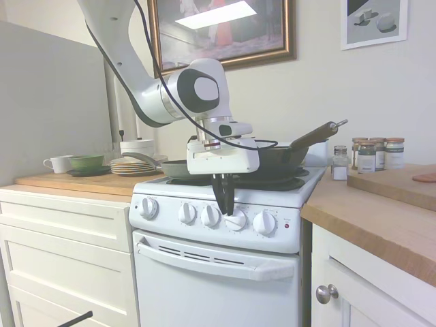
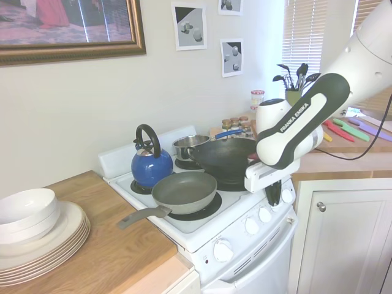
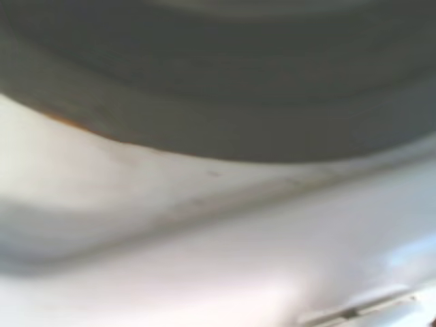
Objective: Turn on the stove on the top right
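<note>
5 knobs [image 1: 210,216] in first exterior view, kettle [image 2: 150,164] only in second

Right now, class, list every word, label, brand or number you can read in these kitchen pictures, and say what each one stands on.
"FRANKA EMIKA": on the black band of the robot arm, second exterior view.
Spice jars on the counter: labels too small to read.
Stove knob markings: too small to read.
Wall prints and framed painting: no text visible.
Wrist view: blurred, nothing readable.
</note>
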Controlling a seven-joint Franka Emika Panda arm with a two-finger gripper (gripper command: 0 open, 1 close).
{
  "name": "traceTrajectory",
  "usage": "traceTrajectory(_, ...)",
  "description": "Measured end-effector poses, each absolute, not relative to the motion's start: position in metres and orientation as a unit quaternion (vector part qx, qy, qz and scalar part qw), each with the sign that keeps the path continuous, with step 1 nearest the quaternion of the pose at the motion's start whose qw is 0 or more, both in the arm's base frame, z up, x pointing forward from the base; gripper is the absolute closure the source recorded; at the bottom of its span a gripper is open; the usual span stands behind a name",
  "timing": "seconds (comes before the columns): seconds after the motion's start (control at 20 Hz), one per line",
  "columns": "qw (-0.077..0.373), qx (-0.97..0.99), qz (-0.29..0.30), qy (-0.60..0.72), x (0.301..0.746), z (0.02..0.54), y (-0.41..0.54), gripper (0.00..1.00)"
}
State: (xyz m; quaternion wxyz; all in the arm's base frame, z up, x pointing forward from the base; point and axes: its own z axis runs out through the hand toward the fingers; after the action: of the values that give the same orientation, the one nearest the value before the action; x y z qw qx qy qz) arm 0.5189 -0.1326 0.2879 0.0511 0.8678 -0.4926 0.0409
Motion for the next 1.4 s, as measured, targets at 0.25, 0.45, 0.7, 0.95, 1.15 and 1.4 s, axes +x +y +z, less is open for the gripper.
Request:
traceTrajectory(0.25, 0.05, 0.865, 0.033, -0.498, 0.518, 0.281, -0.133, 1.0)
traceTrajectory(0.45, 0.054, 0.864, 0.026, -0.5, 0.516, 0.267, -0.136, 1.0)
traceTrajectory(0.7, 0.061, 0.862, 0.028, -0.502, 0.516, 0.26, -0.136, 1.0)
traceTrajectory(0.95, 0.094, 0.856, 0.048, -0.506, 0.516, 0.256, -0.127, 1.0)
traceTrajectory(1.15, 0.113, 0.851, 0.056, -0.509, 0.515, 0.251, -0.123, 1.0)
traceTrajectory(1.4, 0.12, 0.85, 0.06, -0.51, 0.514, 0.25, -0.119, 1.0)
